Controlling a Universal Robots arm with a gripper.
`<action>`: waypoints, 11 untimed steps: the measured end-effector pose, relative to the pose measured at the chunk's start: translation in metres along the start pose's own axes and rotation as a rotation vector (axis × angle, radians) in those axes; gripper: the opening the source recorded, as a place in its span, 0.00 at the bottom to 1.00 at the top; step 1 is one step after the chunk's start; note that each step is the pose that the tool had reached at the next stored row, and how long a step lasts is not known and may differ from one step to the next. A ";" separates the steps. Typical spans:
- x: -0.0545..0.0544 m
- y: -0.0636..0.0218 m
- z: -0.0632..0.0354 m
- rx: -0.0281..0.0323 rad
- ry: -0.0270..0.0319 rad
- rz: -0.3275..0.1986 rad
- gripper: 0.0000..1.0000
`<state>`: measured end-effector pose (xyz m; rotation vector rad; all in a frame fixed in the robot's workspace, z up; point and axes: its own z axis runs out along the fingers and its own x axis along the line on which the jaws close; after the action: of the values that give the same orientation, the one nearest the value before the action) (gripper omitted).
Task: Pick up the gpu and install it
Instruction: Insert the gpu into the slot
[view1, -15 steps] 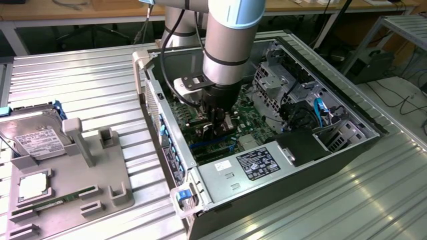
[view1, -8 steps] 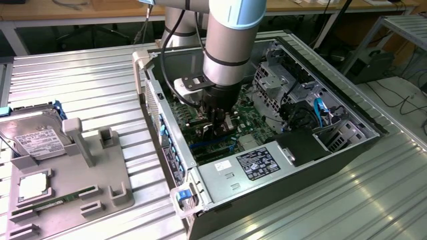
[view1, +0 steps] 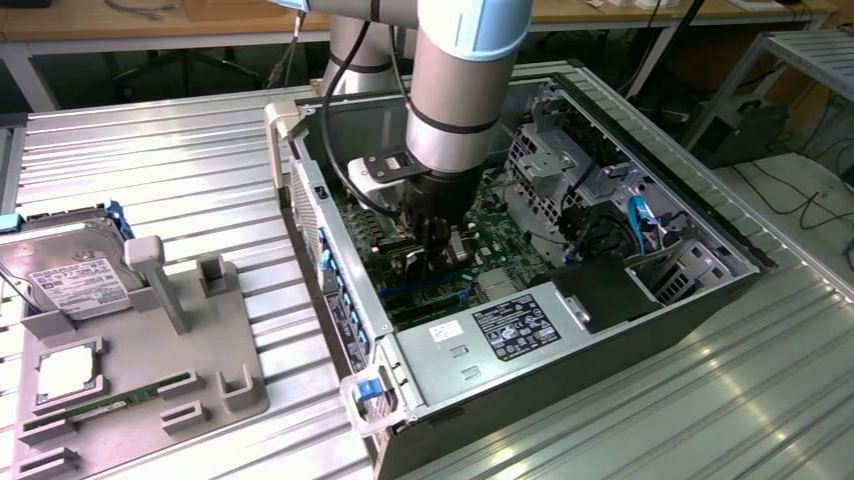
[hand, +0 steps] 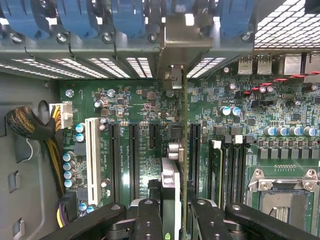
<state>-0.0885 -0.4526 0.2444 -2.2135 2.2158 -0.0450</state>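
While gripper (hand: 177, 214) grips gpu (hand: 172, 175) edge-on inside pc case (view1: 534, 405), card stands upright over motherboard (hand: 135, 100) expansion slots, bracket end up against rear slot openings. Pickup: done. Seating in slot: cannot confirm. Gripper not yet released; install judged unfinished.
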 end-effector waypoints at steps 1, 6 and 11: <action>0.000 0.0000 0.0000 -0.0001 0.0001 0.000 0.28; 0.000 0.0000 0.0000 -0.0009 -0.0009 0.000 0.28; 0.000 -0.0001 -0.0011 -0.0069 -0.0054 0.000 0.28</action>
<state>-0.0884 -0.4526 0.2455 -2.2143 2.2167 -0.0315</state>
